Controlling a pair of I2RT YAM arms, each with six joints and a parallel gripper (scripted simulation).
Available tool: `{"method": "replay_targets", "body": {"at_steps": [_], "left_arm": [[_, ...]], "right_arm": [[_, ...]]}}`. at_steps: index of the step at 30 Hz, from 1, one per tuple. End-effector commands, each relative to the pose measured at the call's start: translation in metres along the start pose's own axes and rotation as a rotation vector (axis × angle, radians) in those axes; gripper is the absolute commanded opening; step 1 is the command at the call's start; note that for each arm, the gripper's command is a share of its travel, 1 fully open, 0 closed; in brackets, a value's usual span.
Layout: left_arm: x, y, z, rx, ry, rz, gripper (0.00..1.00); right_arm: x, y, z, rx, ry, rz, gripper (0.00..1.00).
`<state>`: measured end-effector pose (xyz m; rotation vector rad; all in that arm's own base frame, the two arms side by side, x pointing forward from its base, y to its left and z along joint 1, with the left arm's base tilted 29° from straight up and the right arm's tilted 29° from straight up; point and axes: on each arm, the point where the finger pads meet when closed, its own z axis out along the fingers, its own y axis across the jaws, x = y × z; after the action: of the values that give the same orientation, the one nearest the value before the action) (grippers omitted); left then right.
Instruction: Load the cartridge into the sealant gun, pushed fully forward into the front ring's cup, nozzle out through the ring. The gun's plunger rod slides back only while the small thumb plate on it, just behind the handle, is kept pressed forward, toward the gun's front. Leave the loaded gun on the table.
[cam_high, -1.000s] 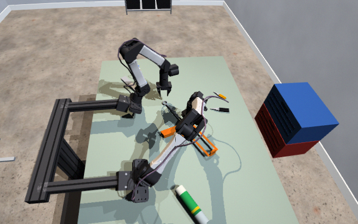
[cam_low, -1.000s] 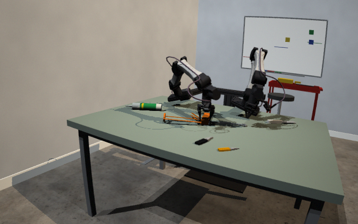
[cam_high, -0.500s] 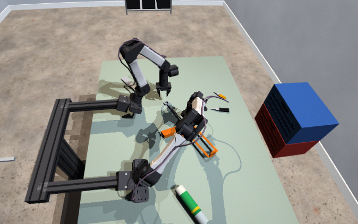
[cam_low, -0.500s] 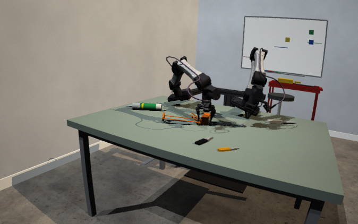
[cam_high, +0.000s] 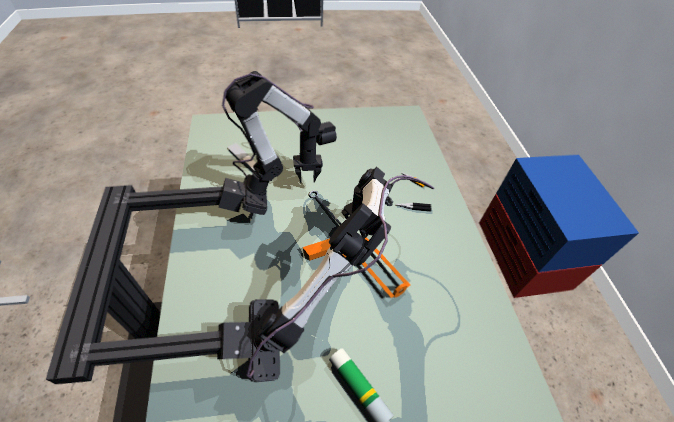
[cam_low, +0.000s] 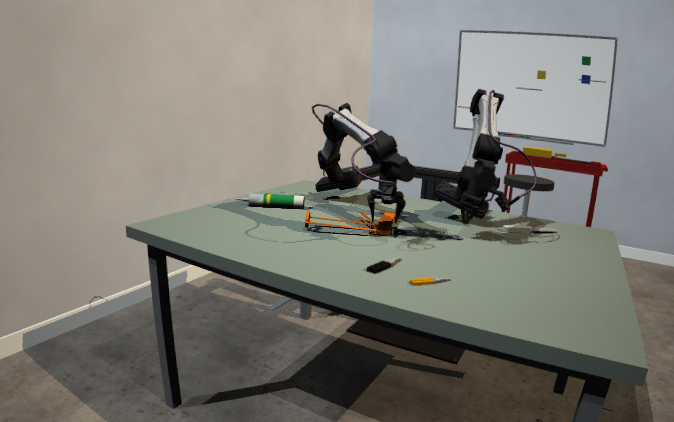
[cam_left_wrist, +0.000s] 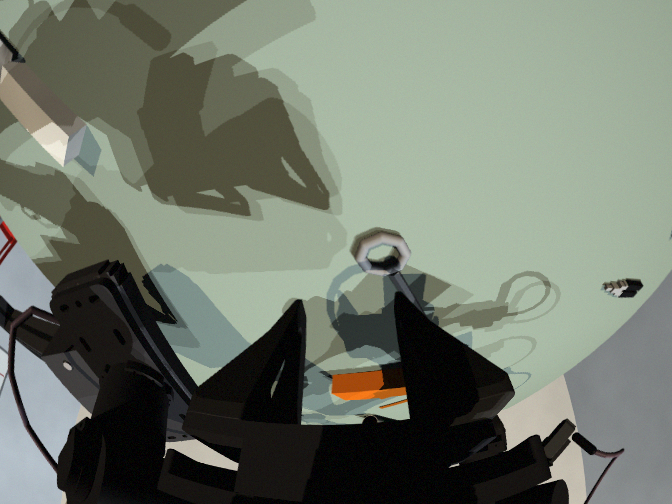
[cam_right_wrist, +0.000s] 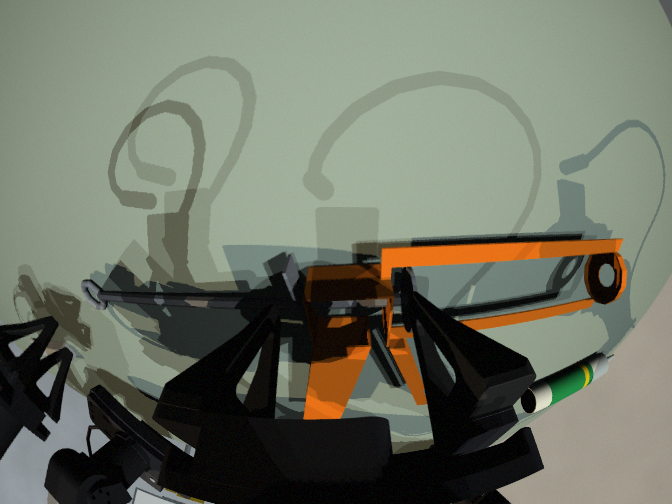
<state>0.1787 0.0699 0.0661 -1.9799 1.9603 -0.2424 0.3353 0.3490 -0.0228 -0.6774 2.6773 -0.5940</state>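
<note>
Top view, with the green-banded cartridge (cam_high: 356, 377) (cam_low: 282, 201) (cam_right_wrist: 567, 387) lying on the table (cam_high: 400, 145) (cam_low: 500, 280) (cam_left_wrist: 515, 135) (cam_right_wrist: 325, 37), outside the sealant gun (cam_high: 316, 250) (cam_low: 385, 224) (cam_left_wrist: 357, 382) (cam_right_wrist: 488, 253) and well apart from it, nearer a table edge in the exterior view. Right gripper (cam_low: 386, 220) (cam_right_wrist: 343, 303) spread wide astride the gun's rear, gripping nothing; contact impossible to tell. Left gripper (cam_high: 307, 181) (cam_left_wrist: 349, 299) (cam_right_wrist: 62, 337) parted about halfway, nothing between, near but apart from the rod's pull ring (cam_high: 310, 193) (cam_left_wrist: 362, 250) (cam_right_wrist: 85, 290).
</note>
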Motion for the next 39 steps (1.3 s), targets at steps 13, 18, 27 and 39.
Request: {"method": "replay_targets", "body": {"at_steps": [13,18,27,39], "left_arm": [[-0.002,-0.007,-0.004,0.023,-0.010,0.005,0.51],[-0.002,-0.007,-0.004,0.023,-0.010,0.005,0.51],[-0.002,-0.007,-0.004,0.023,-0.010,0.005,0.51],[-0.002,-0.007,-0.004,0.023,-0.010,0.005,0.51]], "right_arm": [[-0.005,-0.012,-0.012,-0.008,-0.018,0.018,0.77],[0.004,-0.007,0.006,0.012,0.020,-0.001,0.77],[-0.002,-0.005,0.001,0.007,0.009,0.005,0.99],[-0.001,-0.007,0.000,-0.019,0.038,0.059,0.99]]}}
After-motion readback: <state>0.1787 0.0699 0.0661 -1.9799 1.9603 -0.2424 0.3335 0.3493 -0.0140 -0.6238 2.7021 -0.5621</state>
